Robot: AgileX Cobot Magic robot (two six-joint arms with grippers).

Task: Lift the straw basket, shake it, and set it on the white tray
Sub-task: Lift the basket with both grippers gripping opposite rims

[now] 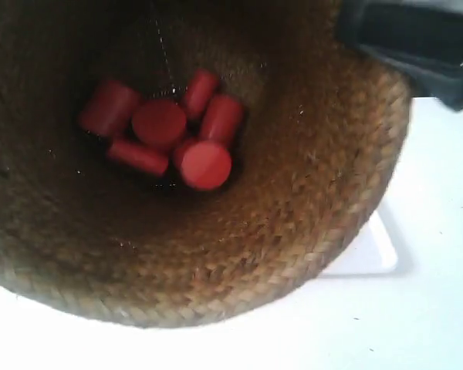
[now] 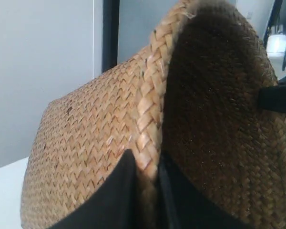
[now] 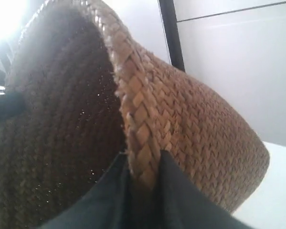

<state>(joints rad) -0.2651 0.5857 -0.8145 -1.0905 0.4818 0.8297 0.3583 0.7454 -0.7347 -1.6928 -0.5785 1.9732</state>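
Observation:
The straw basket [image 1: 293, 216] fills the exterior view, lifted close to the camera, its brown woven inside showing several red cylinders [image 1: 170, 135] at the bottom. Below it, a corner of the white tray [image 1: 374, 254] peeks out at the right. My left gripper [image 2: 147, 164] is shut on the braided rim of the straw basket [image 2: 86, 138], one finger inside and one outside. My right gripper [image 3: 144, 164] is shut on the opposite rim of the straw basket [image 3: 200, 129] the same way. A dark part of the arm [image 1: 417, 38] at the exterior view's right shows at the top corner.
A white tabletop [image 1: 417, 324] lies under the basket. Pale walls and a dark vertical post [image 2: 110, 33] stand behind in the wrist views.

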